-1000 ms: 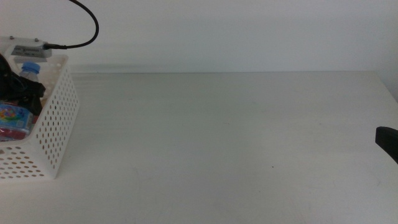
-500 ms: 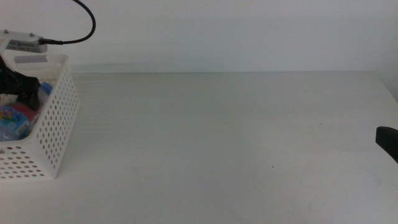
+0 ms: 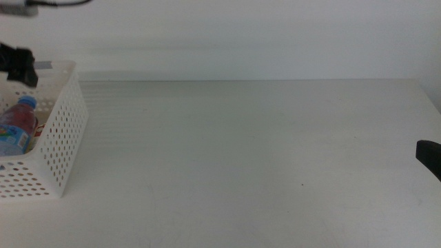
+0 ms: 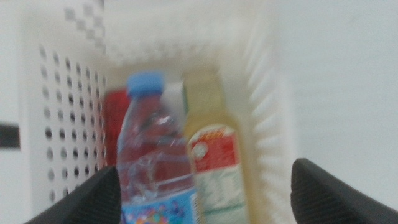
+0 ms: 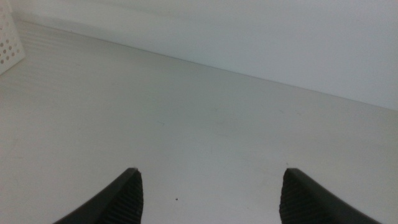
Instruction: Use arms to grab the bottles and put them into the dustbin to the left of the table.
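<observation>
The white perforated dustbin (image 3: 58, 141) stands at the table's left edge. Inside it lie the clear water bottle (image 3: 15, 127) with blue cap, the yellowish tea bottle (image 4: 214, 155) and the red soda can (image 4: 115, 115); the water bottle (image 4: 152, 162) also shows in the left wrist view. My left gripper (image 3: 19, 64) hovers above the bin's far rim, open and empty, with its jaws (image 4: 205, 199) spread wide over the bottles. My right gripper (image 5: 208, 196) is open and empty, waiting at the table's right edge (image 3: 428, 157).
The white table (image 3: 248, 158) stretches from the bin to the right edge. A pale wall runs behind it. A corner of the bin (image 5: 9, 37) shows in the right wrist view.
My left gripper has risen out of the bin, letting go of the water bottle, which now lies among the other items. The right arm has not moved.
</observation>
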